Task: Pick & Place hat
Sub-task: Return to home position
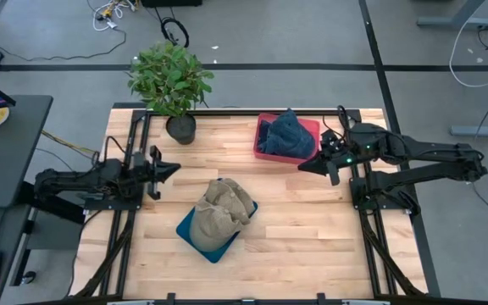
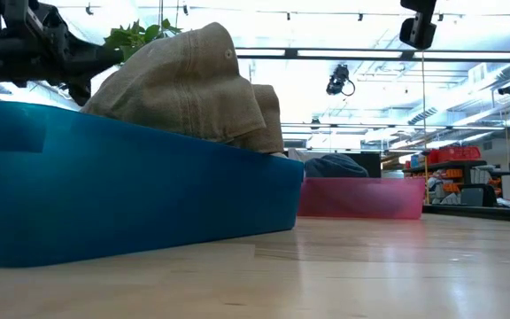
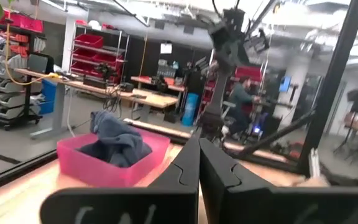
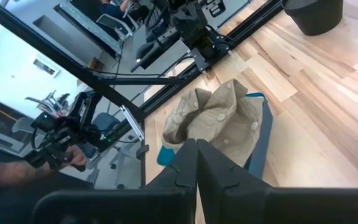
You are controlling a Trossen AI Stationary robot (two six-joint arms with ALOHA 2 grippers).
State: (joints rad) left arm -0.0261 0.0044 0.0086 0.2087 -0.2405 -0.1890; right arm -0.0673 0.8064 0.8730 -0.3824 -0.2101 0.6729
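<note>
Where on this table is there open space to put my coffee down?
The widest bare wood on the table is front right, between the blue bin and the right rail. A smaller strip lies between the plant pot and the pink bin. The middle row is crowded: the left hand and right hand point inward.

At centre, tan cloth caps [image 1: 224,210] look coarse and matt in a smooth blue plastic bin [image 1: 185,228]. The pale wooden tabletop [image 1: 295,220] gleams faintly; upper right, a pink plastic bin [image 1: 311,127] holds soft blue cloth caps [image 1: 288,134].
</note>
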